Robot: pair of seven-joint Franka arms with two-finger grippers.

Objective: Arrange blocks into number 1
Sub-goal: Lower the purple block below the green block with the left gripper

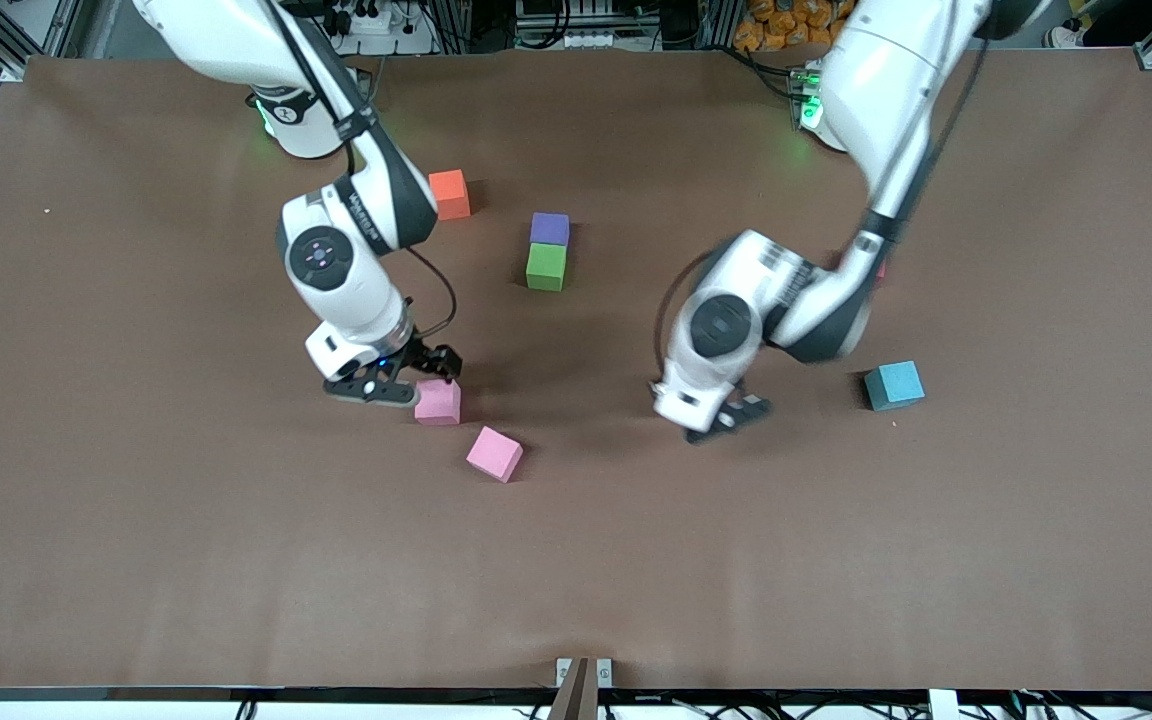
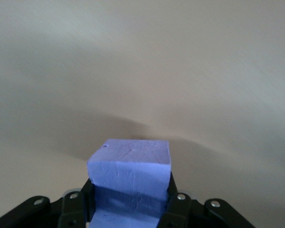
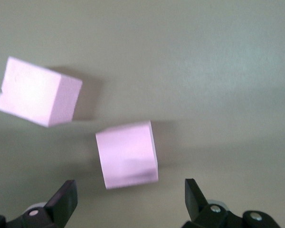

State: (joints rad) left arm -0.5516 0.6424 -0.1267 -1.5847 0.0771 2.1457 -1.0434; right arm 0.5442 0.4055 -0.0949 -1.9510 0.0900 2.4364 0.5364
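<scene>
- Front view shows the brown table [image 1: 136, 560] with blocks spread through its middle band and wide bare cloth all along the edge nearest the camera.
- A purple block [image 1: 550, 228] and a green block [image 1: 545, 267] touch face to face, the green nearer the camera; their short line runs straight from the robots' side toward the camera, sides square to the table edges.
- An orange cube [image 1: 450, 194] sits apart from that pair, toward the right arm's end and slightly farther from the camera.
- The right gripper [image 1: 414, 380] is low over the table, jaws spread wide, with nothing between them.
- Just beside it sits a pink block [image 1: 437, 401], roughly square to the table; in the right wrist view this pink block [image 3: 127, 154] lies ahead of the open fingers [image 3: 61, 202], not between them.
- A second pink block [image 1: 494, 453] lies nearer the camera, close to the first but not touching, turned at a clear angle.
- The left gripper [image 1: 736, 415] is low over bare cloth between the pink blocks and the cyan block [image 1: 894, 385]; the left wrist view shows its jaws clamped on a second purple block [image 2: 129, 183].
- The cyan block stands alone toward the left arm's end, slightly rotated, with open cloth all around.
</scene>
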